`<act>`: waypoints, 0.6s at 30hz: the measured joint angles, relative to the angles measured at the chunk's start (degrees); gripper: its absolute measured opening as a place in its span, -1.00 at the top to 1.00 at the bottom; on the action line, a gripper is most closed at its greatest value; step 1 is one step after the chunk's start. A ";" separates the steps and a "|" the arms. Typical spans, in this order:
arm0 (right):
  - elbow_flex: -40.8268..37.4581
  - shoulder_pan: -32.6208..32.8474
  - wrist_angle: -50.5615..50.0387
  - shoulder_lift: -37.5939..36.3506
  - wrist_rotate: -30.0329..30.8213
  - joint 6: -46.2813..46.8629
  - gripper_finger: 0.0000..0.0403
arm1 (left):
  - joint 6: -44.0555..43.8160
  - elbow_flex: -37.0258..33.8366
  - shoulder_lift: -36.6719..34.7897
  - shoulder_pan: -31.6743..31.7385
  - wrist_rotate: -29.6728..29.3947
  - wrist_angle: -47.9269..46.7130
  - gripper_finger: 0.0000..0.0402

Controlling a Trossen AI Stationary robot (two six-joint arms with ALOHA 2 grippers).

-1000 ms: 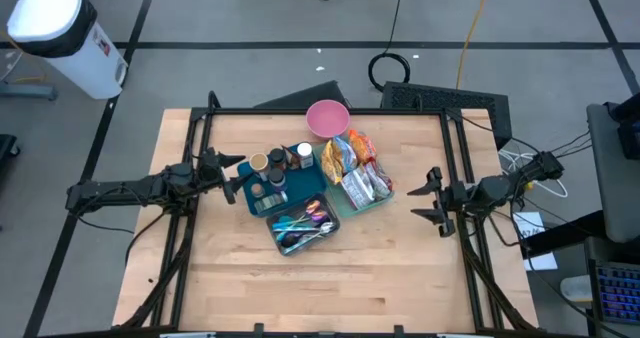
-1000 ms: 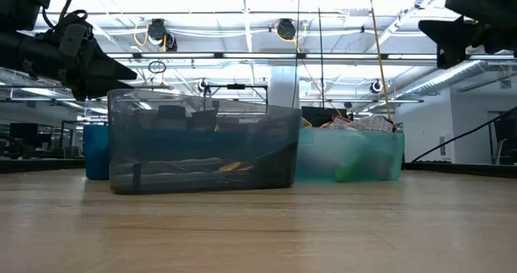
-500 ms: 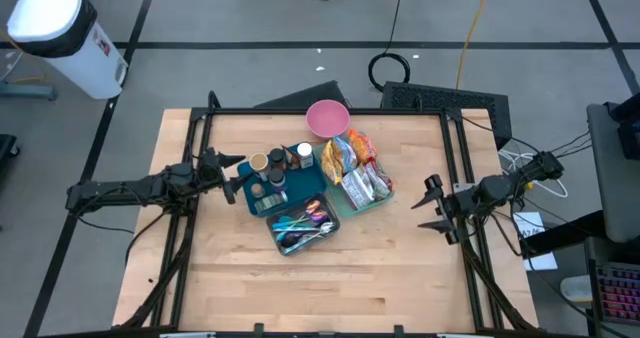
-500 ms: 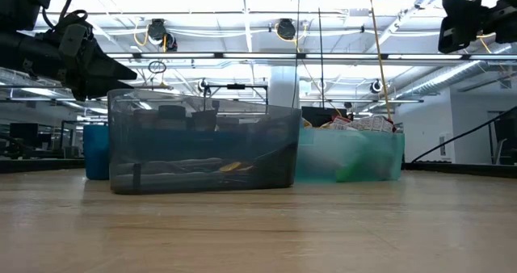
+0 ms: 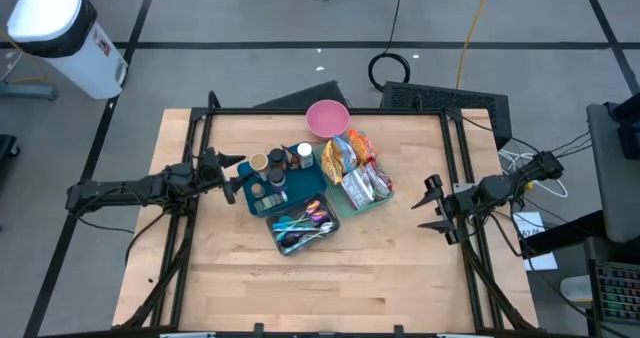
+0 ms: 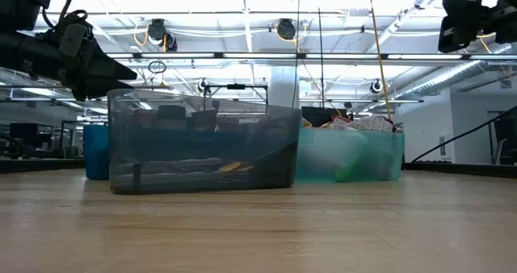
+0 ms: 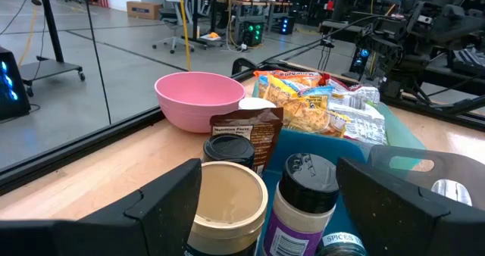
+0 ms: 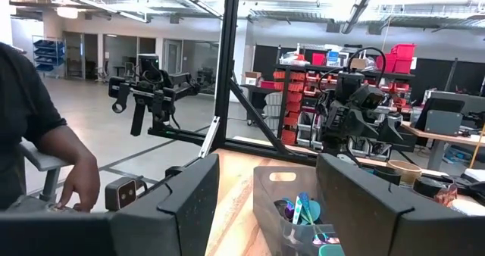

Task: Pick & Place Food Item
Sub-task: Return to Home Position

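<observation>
Looking straight down in the high view, the left claw (image 5: 235, 178) is seen with its two fingers spread apart and nothing held between them. It is poised just beside the blue plastic bin (image 5: 306, 188), which lies straight ahead of it and is filled with small jars (image 5: 270, 170). The dark translucent plastic bin (image 5: 282, 240) is set ahead of this claw and off to one side, touching the blue one. The coloured plastic spoons (image 5: 305, 221) are seen lying inside it. The teal plastic bin (image 5: 338, 202), heaped with crinkled snack packets (image 5: 355, 168), is placed between the two claws. The right claw (image 5: 430, 204) is held only partly open and empty, well apart from every bin. The round pink plastic bowl (image 5: 327, 118) is stood just beside the teal bin, on the side farther from the right claw.

In the low view, both claws are shown raised well above the pale wooden table top (image 6: 258, 224), each toward an upper corner. The dark bin is seen below and between them, with the spoons resting on its floor.

In the left wrist view, the spread fingers are seen at either side. A tan-lidded jar (image 7: 225, 199) and a black-capped spice bottle (image 7: 309, 176) are framed close between them. A brown packet (image 7: 245, 132) and the pink bowl are seen farther ahead.

In the right wrist view, the dark bin with the spoons is framed ahead between the parted fingers. Away from the claw, beyond the table, a person in a dark short-sleeved top (image 8: 26, 112) is seen.
</observation>
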 joint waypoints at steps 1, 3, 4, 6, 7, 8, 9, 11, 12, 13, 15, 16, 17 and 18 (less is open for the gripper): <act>0.00 -0.02 0.00 0.00 0.00 0.00 -0.06 | 0.02 0.00 0.01 0.01 0.00 0.00 -0.53; 0.00 0.00 0.00 0.00 0.00 0.02 -0.06 | 0.02 0.00 0.02 0.00 0.00 0.00 -0.53; 0.00 0.00 0.00 0.00 0.00 0.02 -0.07 | 0.02 0.00 0.00 0.00 0.00 0.00 -0.53; 0.00 0.00 0.00 0.00 0.00 0.02 -0.07 | 0.02 0.00 0.00 0.02 0.00 0.00 -0.53; 0.00 0.00 0.00 0.00 0.00 0.02 -0.08 | 0.02 0.00 0.00 0.01 0.00 0.00 -0.53; 0.00 0.00 0.00 0.00 0.00 0.02 -0.08 | 0.02 0.00 0.01 0.02 0.00 0.00 -0.53; 0.00 0.00 0.00 0.00 0.00 0.02 -0.08 | 0.02 0.00 0.00 0.01 0.00 0.00 -0.53; 0.00 -0.02 0.00 0.00 0.00 0.02 -0.07 | 0.02 0.00 0.00 0.01 0.00 0.00 -0.53; 0.00 0.00 0.00 0.00 0.00 0.02 -0.06 | 0.00 0.00 0.02 0.02 0.00 0.00 -0.53; 0.00 -0.02 0.00 0.00 0.00 0.04 -0.06 | 0.00 0.00 0.02 0.00 0.00 0.00 -0.53; -0.01 0.00 0.00 0.00 0.00 0.02 -0.05 | 0.02 0.00 0.01 0.01 0.00 0.00 -0.53; -0.02 0.00 0.00 0.00 0.00 0.04 -0.05 | 0.01 0.00 0.00 0.01 0.00 0.00 -0.53; -0.02 -0.02 0.00 0.00 0.00 0.03 -0.05 | 0.00 0.00 0.02 0.00 0.00 0.00 -0.53; -0.02 0.00 0.00 0.00 0.00 0.04 -0.05 | 0.02 0.00 0.00 0.02 0.00 0.00 -0.53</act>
